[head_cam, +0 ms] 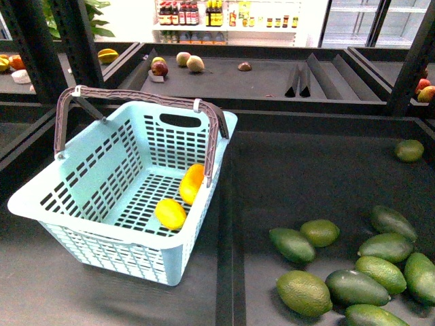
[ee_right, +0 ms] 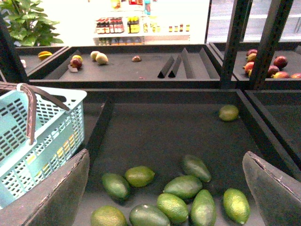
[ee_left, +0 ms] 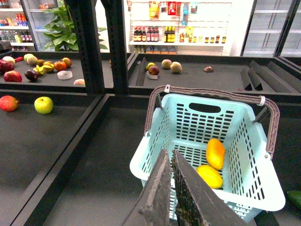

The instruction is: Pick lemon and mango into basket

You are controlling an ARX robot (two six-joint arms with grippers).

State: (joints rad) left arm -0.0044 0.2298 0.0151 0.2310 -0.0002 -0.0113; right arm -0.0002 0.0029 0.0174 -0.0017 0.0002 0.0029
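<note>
Green fruits [head_cam: 304, 293] crowd the front view's near edge; lemon [head_cam: 170, 213] and mango [head_cam: 192, 183] lie in the basket [head_cam: 81, 204]. Wrist views alone show left jaws together, right jaws apart, above dark shelving.

Lemon [head_cam: 170, 213] and mango [head_cam: 192, 183] lie inside turquoise basket [head_cam: 95, 204].
</note>
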